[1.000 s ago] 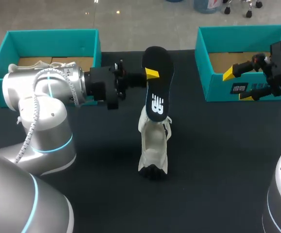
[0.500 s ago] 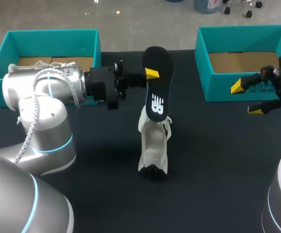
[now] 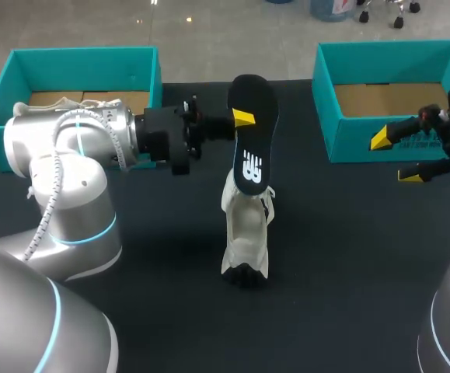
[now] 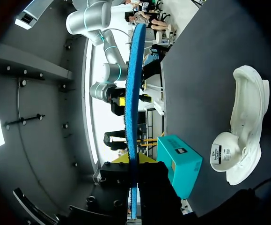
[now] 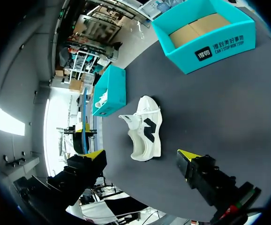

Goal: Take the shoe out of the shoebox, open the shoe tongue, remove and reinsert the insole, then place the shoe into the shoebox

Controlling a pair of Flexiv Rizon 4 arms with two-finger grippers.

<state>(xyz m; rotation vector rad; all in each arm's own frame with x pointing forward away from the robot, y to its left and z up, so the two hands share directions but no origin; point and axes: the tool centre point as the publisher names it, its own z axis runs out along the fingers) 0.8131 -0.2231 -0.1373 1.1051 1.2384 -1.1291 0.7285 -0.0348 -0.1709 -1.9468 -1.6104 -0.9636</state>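
A white shoe (image 3: 246, 233) lies on the dark table (image 3: 349, 256) at the middle, toe toward the far edge; it also shows in the wrist views (image 4: 245, 123) (image 5: 145, 132). Above its toe my left gripper (image 3: 240, 118) is shut on the black insole (image 3: 251, 140), which stands upright. In the left wrist view the insole (image 4: 133, 89) is edge-on with its blue underside showing, pinched between the fingers of the left gripper (image 4: 131, 161). My right gripper (image 3: 395, 158) hangs open and empty in front of the right teal shoebox (image 3: 364, 148). From its own wrist the right gripper (image 5: 141, 155) looks toward the shoe.
A second teal shoebox (image 3: 85, 61) stands at the back left with something white inside, partly hidden by my left arm (image 3: 69, 155). The right box shows only its brown cardboard floor. Dark tabletop surrounds the shoe on both sides.
My right gripper has drawn back from over the right box to the right and toward the near side, then almost stopped. The left arm and the insole have not moved.
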